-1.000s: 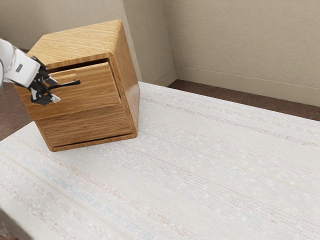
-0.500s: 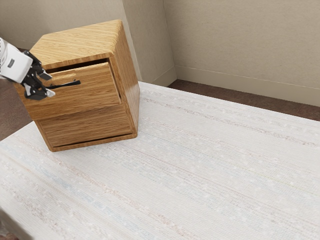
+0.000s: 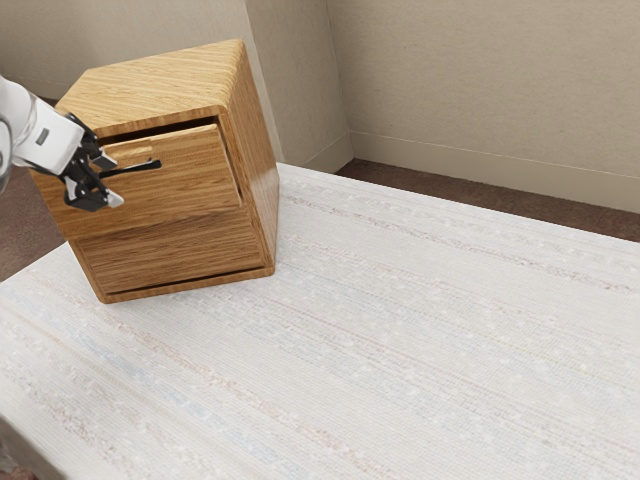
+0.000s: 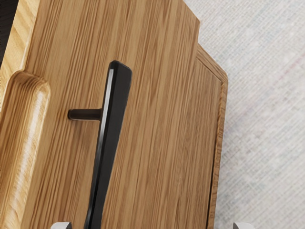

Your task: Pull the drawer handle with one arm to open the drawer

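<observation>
- Currently, the pincer sits in the upper left of the exterior view, at the end of the handle nearer the exterior view's left.
- Pincer state: released. In the wrist view two pale fingertips stand well apart. The handle bar passes between them, nearer one tip, and no two-sided contact is visible.
- Handle: a thin black bar held off the drawer front by a short post. Its long axis runs across the drawer front, level with the bench and crosswise to the line between the fingertips.
- Drawer location: upper slot of the cabinet, in the upper left of the exterior view. A dark gap shows above its front, so it is judged slightly out, not fully open.
- Governing relation: the handle lies directly ahead of the pincer. The next move calls for closing on the bar, then a straight pull away from the cabinet, toward the exterior view's lower left.
- Risk: an off-axis pull may slide the tips along the bar or shift the cabinet.
- Surface: a pale, woven-textured bench. The cabinet stands near its far left corner.
- Room: a plain beige wall and a strip of dark floor beyond the bench.
</observation>
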Motion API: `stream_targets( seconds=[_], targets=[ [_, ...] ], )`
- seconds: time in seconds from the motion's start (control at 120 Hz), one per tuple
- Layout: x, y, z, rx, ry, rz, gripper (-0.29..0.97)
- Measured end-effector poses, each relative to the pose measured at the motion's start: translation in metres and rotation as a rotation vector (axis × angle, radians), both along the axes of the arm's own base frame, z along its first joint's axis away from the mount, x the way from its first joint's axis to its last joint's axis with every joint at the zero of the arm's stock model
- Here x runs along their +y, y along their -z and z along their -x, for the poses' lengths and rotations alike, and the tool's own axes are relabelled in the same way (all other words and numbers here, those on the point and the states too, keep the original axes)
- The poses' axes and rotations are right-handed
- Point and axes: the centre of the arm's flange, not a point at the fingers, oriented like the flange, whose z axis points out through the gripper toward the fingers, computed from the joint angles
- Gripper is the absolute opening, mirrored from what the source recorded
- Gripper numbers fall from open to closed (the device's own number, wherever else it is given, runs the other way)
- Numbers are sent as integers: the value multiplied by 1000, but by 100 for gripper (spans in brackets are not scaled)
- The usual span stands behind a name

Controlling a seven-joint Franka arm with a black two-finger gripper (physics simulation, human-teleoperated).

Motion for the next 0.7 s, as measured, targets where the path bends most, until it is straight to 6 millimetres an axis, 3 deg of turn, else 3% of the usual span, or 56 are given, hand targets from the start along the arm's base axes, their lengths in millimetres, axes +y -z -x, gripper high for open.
stream_targets(
  seconds=[0.383,0.7],
  targets=[
    [-2,-13,4,-36,-1,-17,34],
    [-13,-22,-10,-51,26,-32,34]
  ],
)
